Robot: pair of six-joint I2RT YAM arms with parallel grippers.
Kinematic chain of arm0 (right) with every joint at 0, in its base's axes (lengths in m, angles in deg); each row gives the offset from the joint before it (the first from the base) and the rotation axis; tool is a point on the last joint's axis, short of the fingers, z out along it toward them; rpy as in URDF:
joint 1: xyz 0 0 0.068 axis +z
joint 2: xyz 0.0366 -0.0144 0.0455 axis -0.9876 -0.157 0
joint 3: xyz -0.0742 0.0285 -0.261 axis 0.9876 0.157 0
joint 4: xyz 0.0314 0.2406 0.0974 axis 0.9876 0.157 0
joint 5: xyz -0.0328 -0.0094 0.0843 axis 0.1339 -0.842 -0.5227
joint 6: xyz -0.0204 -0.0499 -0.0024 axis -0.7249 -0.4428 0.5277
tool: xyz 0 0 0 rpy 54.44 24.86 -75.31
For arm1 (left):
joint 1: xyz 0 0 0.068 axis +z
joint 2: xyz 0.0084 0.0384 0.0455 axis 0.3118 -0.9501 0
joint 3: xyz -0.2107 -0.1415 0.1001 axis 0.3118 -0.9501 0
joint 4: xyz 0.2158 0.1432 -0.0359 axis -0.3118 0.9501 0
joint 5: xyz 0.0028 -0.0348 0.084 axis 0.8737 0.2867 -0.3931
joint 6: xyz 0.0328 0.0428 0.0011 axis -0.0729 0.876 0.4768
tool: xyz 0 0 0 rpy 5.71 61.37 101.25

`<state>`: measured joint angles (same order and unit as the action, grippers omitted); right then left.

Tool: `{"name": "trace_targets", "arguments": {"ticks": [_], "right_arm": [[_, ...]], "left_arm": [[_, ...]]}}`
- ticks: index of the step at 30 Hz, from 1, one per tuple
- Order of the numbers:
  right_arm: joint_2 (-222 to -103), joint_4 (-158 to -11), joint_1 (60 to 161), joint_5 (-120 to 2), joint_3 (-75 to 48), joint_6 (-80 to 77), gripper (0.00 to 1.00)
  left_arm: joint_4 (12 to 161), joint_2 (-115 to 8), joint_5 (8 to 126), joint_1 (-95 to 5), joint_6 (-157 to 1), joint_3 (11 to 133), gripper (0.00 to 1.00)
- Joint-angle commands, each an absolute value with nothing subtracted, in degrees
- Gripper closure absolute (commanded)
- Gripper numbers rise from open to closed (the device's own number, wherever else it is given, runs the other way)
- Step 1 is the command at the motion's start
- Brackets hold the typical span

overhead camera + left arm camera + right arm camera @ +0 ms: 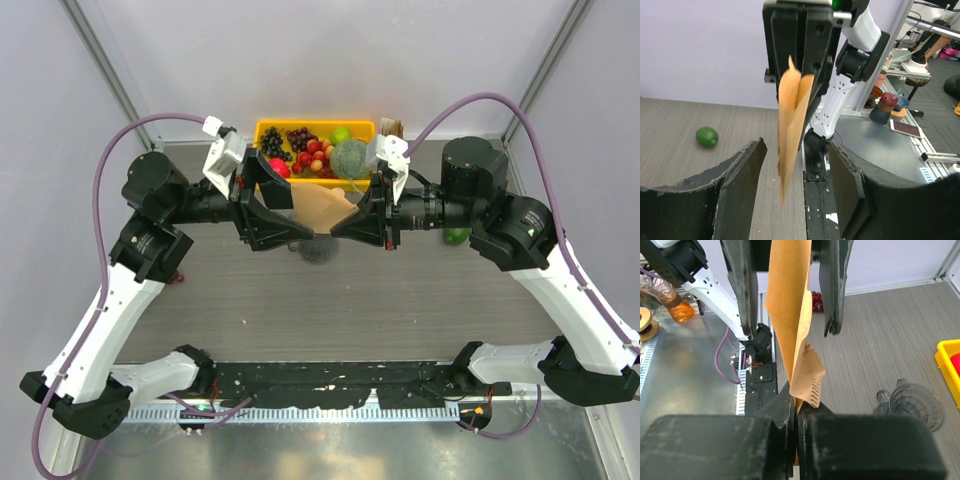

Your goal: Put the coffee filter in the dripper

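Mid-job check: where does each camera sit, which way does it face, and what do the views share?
Top external: above and behind the robot, looking down on the table; shows the left arm, right arm, left gripper and right gripper tip to tip.
Left wrist: looks past its own open fingers at the right gripper.
Right wrist: looks over its own shut fingers at the left gripper; dripper on its right.
Shared: all three show the coffee filter.

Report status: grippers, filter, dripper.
Left gripper open, straddling coffee filter. Right gripper shut on it, midair. Dripper on table, empty, unobstructed.
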<state>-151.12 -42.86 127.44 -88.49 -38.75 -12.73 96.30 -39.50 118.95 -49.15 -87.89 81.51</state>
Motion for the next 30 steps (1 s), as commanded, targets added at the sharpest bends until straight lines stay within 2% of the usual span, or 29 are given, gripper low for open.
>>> {"name": "trace_targets", "arguments": {"ticks": [1,4,6,8,9,13,14,15,16,17,21,26,30], "right_arm": [[-150.4,-42.06,127.37,-88.32,-38.44,-14.72,0.95],[-150.49,-41.0,127.46,-88.15,-38.44,-15.6,0.95],[-150.49,-39.95,127.46,-88.23,-38.53,-16.21,0.95],[-150.58,-38.89,127.37,-88.06,-38.88,-16.66,0.95],[-150.49,-38.19,127.37,-87.89,-38.88,-17.18,0.95],[-150.84,-35.12,127.46,-86.74,-40.54,-19.46,0.95],[-151.11,-34.24,127.46,-86.74,-40.9,-19.91,0.95],[-151.46,-32.49,127.37,-86.65,-41.94,-20.95,0.95],[-152.16,-30.82,127.37,-86.57,-42.56,-21.49,0.95],[-152.42,-29.93,127.37,-86.57,-43.09,-22.28,0.95],[-152.78,-27.03,127.46,-85.95,-43.01,-26.14,0.95],[-155.67,-20.45,128.07,-83.58,-47.39,-31.85,0.95],[-157.17,-17.71,129.74,-79.54,-48.8,-35.73,0.95]], "left_arm": [[90.91,-39.86,116.25,-48.93,-92.11,85.18,0.38],[89.24,-40.13,116.07,-48.93,-93.61,85.71,0.48],[89.15,-40.21,115.98,-48.84,-93.7,85.8,0.68],[89.14,-39.86,115.46,-48.93,-93.7,85.27,0.93],[89.14,-39.78,115.37,-48.84,-93.53,85.01,1.0],[90.01,-39.07,115.19,-48.58,-91.61,83.86,1.0],[92.46,-39.25,115.89,-48.58,-89.5,84.74,0.88],[96.23,-39.68,116.76,-48.58,-86.96,85.96,0.61],[102.01,-40.3,117.12,-48.49,-84.5,88.06,0.44],[106.24,-40.39,117.13,-48.58,-81.34,89.56,0.36],[115.49,-39.6,116.6,-48.58,-71.31,91.33,0.28],[127.98,-42.06,115.99,-49.02,-60.92,97.48,0.29],[130.8,-43.81,111.43,-49.11,-60.74,101.17,0.38]]}}
